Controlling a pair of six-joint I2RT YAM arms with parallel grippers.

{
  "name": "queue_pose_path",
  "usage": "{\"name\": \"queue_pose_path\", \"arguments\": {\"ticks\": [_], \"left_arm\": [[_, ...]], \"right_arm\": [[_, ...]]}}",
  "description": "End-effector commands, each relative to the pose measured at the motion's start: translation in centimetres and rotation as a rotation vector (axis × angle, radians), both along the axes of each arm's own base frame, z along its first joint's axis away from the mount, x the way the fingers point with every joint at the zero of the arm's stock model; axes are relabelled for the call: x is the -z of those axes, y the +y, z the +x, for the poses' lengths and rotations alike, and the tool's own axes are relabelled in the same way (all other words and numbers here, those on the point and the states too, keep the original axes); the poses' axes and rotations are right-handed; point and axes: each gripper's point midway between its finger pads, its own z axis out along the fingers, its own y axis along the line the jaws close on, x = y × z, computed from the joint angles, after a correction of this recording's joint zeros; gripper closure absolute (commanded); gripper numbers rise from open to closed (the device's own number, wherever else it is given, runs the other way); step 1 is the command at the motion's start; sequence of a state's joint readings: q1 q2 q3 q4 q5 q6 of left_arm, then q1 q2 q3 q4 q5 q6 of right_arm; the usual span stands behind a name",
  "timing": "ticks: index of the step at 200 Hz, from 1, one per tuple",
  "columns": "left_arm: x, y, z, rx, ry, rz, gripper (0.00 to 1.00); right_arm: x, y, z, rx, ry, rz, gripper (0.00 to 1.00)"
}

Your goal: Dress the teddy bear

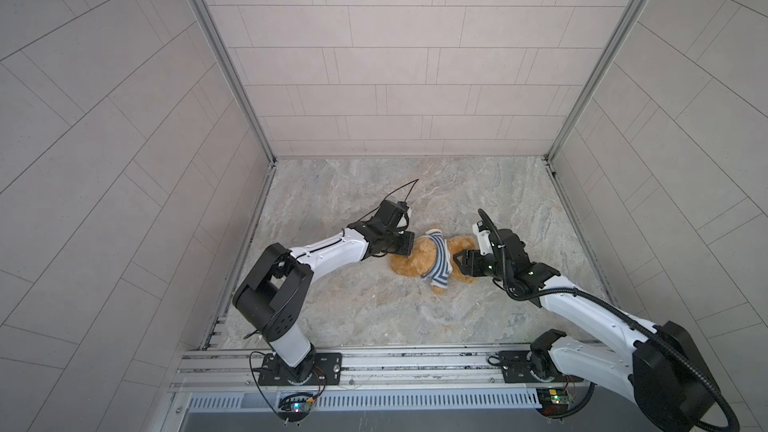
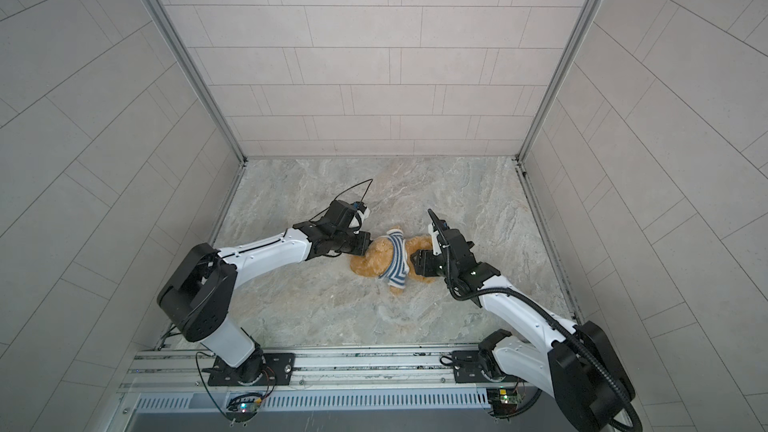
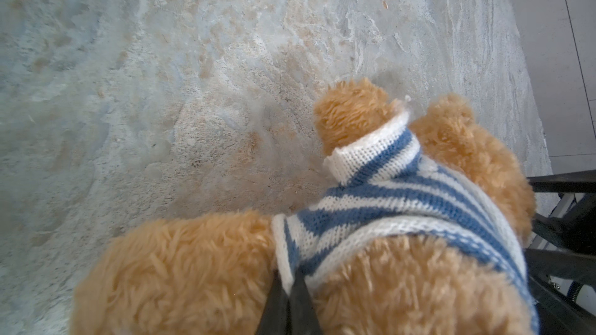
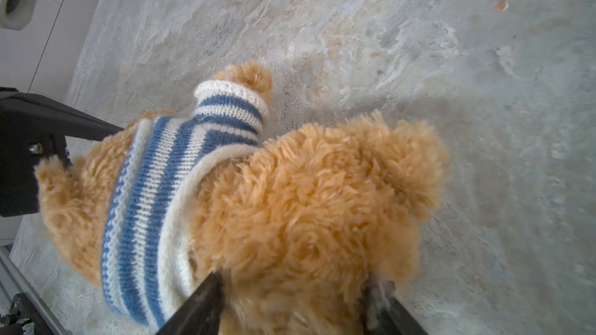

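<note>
Top views high overhead; wrist views close on teddy bear (image 3: 193, 269) (image 4: 306, 204).

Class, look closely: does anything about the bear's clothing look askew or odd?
Yes. The striped shirt sits rucked up around the teddy bear's chest, stripes slanting, leaving its lower body bare. The left gripper is pinching the hem.
</note>
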State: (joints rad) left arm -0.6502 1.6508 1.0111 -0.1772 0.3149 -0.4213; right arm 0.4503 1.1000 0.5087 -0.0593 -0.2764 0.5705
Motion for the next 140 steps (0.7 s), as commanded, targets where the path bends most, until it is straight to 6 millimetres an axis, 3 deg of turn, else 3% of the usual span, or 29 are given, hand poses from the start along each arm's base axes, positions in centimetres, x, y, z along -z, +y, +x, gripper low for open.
{"name": "queue_pose_path", "arguments": {"ticks": [1, 33, 59, 83, 117, 140], "left_arm": [[0.6, 0.2, -0.8, 0.008, 0.021, 0.021, 0.94], [0.8, -0.1, -0.9, 0.012, 0.024, 0.018, 0.94], [0.3, 0.0, -0.8, 0.01, 0.015, 0.013, 0.93], [-0.6, 0.1, -0.6, 0.001, -0.001, 0.009, 0.92], [-3.4, 1.2, -0.4, -0.037, -0.057, 0.021, 0.68], [-6.0, 2.5, -1.0, -0.059, -0.11, 0.028, 0.58]], "right_arm": [[-0.8, 0.9, 1.0, -0.016, -0.03, 0.037, 0.35], [0.6, 1.1, 1.4, -0.016, -0.02, 0.038, 0.44], [0.7, 1.2, 1.5, -0.02, -0.02, 0.042, 0.67], [0.4, 1.1, 1.5, -0.026, -0.037, 0.03, 0.81], [-2.0, 0.4, 1.2, -0.008, -0.085, 0.016, 1.0], [-4.5, -0.5, 0.6, 0.022, -0.178, -0.009, 1.0]]}}
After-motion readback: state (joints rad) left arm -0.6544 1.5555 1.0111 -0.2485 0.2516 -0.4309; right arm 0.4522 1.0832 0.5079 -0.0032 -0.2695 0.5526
